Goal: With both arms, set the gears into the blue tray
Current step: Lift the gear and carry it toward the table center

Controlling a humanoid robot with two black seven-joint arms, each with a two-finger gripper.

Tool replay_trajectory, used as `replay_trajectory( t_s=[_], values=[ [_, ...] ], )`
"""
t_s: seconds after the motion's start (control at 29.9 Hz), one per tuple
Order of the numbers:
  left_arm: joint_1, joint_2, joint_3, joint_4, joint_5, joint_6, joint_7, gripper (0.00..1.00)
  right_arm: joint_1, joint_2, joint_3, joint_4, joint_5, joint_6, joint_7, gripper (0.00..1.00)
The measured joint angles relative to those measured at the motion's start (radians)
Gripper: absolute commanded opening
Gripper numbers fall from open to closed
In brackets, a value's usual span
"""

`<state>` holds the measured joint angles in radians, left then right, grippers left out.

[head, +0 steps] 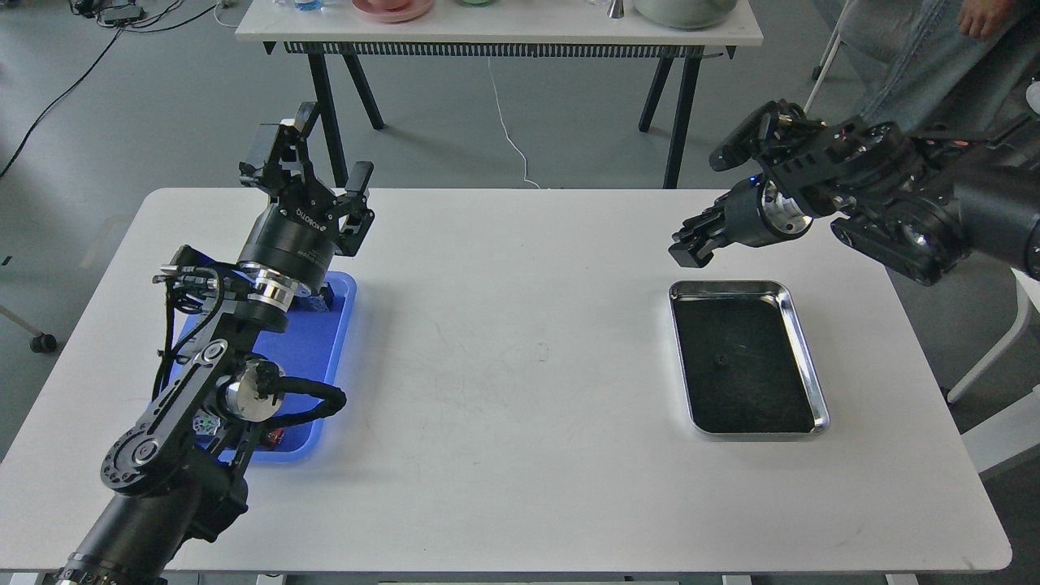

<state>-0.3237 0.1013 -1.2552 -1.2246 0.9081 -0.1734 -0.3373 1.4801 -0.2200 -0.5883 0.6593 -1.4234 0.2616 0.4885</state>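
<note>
Two black jointed arms, seen from the robot's head. The left arm (203,366) carries silver joint rings, looped black cables and a perforated link; white lettering marks the cylindrical wrist just behind its left gripper (325,175). The right arm (910,195) shows a silver ring and a small blue light behind its right gripper (686,248).

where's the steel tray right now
In the head view the steel tray lies flat on the right side of the white table, just below the right gripper and far across from the blue tray.
</note>
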Motion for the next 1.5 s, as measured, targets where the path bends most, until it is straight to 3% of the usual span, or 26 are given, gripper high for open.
replay_trajectory(
  t_s=[0.27,1.0,1.5],
  values=[
    [0.005,0.004,-0.011,-0.013,0.000,0.000,0.000,1.00,0.015,0.210,-0.004,-0.005,0.067,0.003,0.001,0.15],
    [0.017,0.003,-0.023,-0.015,0.000,0.000,0.000,1.00,-0.098,0.220,-0.017,0.138,0.069,-0.051,0.000,0.15],
    [0.018,0.002,-0.032,-0.015,0.000,0.000,0.000,1.00,-0.184,0.220,-0.045,0.151,0.067,-0.337,0.000,0.16]
  ],
)
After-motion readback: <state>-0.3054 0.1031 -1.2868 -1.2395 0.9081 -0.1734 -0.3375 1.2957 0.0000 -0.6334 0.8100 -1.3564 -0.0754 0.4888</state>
